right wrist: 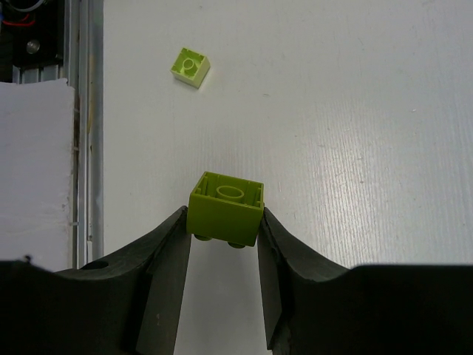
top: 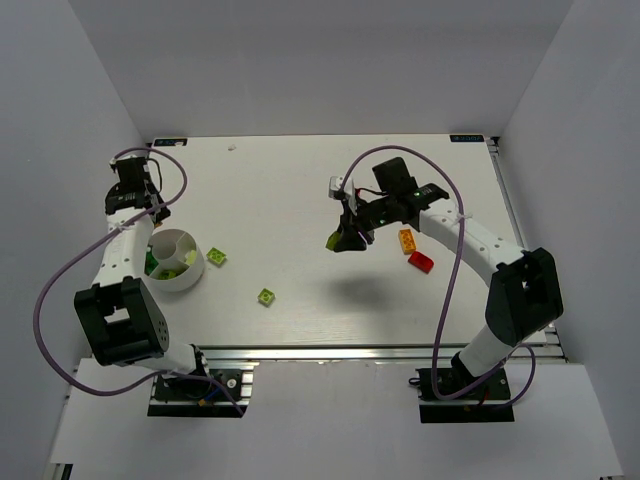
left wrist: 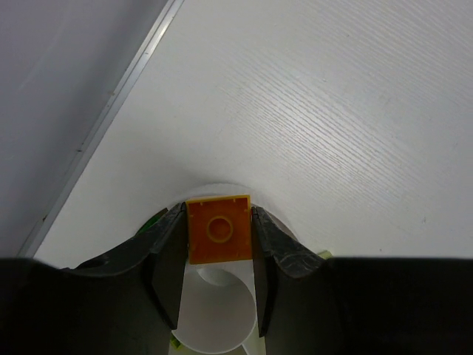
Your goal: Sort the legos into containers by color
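Left wrist view: the left gripper (left wrist: 216,222) is clamped on an orange brick (left wrist: 218,231) by its side faces, held just above the white dish (top: 182,282). Green pieces (top: 152,263) are seen inside, so the orange one is best released low over a compartment without green; which compartment lies underneath cannot be told. The right gripper (right wrist: 224,222) is closed on a lime brick (right wrist: 225,207), lifted over the table (top: 300,190), well apart from the dish, and is best held back until the left arm is clear. Loose lime bricks (top: 266,296), a loose orange brick (top: 406,240) and a red brick (top: 421,262) are seen on the table.
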Motion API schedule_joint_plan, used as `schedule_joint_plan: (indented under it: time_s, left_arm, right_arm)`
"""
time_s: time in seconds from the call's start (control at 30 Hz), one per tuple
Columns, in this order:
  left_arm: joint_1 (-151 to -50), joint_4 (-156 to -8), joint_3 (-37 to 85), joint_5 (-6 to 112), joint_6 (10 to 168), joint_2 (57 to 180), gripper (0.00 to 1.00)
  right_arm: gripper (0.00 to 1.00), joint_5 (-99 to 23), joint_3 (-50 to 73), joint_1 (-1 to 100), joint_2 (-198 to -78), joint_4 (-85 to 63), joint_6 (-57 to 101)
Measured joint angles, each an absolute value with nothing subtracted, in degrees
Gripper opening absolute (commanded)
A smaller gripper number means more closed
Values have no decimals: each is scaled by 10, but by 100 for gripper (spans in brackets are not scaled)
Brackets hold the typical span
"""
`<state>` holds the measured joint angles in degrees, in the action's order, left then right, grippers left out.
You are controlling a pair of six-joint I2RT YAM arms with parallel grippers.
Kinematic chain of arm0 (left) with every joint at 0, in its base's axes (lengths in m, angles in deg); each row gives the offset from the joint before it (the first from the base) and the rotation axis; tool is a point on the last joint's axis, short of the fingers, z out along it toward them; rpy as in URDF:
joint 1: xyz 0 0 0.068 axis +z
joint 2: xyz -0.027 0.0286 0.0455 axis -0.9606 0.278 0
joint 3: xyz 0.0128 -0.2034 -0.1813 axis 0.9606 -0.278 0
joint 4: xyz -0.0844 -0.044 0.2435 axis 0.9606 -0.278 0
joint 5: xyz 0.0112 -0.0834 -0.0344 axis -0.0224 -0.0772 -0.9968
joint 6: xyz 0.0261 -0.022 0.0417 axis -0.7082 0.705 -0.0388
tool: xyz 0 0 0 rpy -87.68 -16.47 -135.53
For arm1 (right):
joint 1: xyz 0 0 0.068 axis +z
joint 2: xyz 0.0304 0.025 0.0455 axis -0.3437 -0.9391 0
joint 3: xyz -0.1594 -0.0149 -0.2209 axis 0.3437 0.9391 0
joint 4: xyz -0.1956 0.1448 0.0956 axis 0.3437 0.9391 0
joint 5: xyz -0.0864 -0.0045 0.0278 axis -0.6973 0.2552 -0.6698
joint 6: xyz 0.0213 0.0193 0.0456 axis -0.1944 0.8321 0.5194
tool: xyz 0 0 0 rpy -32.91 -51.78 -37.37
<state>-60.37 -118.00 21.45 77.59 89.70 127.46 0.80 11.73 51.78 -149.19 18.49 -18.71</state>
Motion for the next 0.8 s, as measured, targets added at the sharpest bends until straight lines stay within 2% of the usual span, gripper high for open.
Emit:
schedule_joint_plan:
  time_s: [0.17, 0.37, 0.6, 0.8]
  left_arm:
    - [-602, -1172, 214, 755, 895, 1285, 15]
    - [-601, -1168, 209, 742, 896, 1301, 23]
    - [-601, -1168, 204, 741, 899, 1308, 37]
    - [-601, -1168, 198, 742, 903, 1308, 40]
  right_arm:
    - [0, 8, 120, 518, -1492, 178, -181]
    - [0, 8, 121, 518, -1491, 171, -177]
    - [0, 6, 135, 518, -1482, 163, -171]
    - [0, 5, 139, 518, -1480, 162, -167]
